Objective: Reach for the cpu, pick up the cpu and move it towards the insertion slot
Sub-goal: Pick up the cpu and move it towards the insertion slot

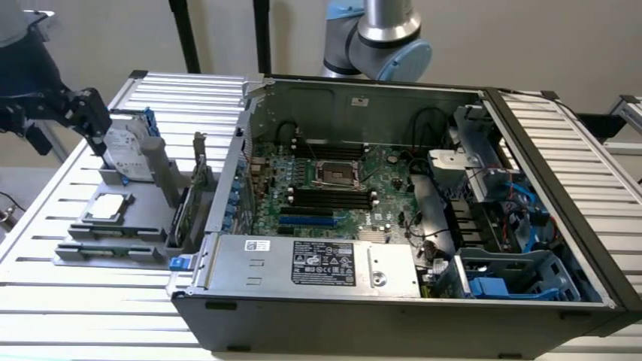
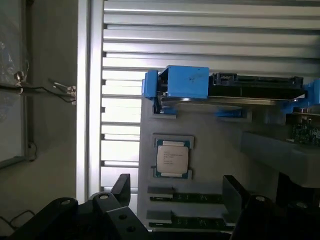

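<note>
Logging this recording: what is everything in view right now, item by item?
cpu: one, silver top, in the tray, untouched
tray: one, grey, on the table at the exterior view's left of the case
hard drive: one, silver with blue bracket, on the tray beyond the cpu
memory sticks: two, green, in tray slots beside the cpu
case: one, dark grey, open, on the table
insertion slot: one, silver frame with dark centre, on the board inside the case
power supply: one, silver with label, at the case's near side
table: one, silver, slatted
arm: one, silver and blue, behind the case
end effector: one, black, open, empty, above the tray
</note>
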You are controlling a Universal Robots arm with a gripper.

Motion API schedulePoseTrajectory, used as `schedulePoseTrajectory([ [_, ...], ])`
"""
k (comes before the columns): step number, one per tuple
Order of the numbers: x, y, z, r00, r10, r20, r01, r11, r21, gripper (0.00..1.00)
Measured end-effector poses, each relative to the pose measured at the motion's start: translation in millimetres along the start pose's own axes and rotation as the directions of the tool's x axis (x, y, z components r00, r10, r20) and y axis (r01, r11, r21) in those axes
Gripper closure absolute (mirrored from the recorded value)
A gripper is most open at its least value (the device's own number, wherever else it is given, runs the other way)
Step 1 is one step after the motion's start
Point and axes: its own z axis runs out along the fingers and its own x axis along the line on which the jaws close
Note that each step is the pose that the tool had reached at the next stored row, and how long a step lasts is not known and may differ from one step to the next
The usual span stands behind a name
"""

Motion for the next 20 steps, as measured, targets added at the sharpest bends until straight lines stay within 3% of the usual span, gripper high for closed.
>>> schedulePoseTrajectory([
  [20, -5.9, -9.3, 36.1, 1.0000, 0.002, 0.0000, -0.002, 1.0000, -0.0045, 0.17],
])
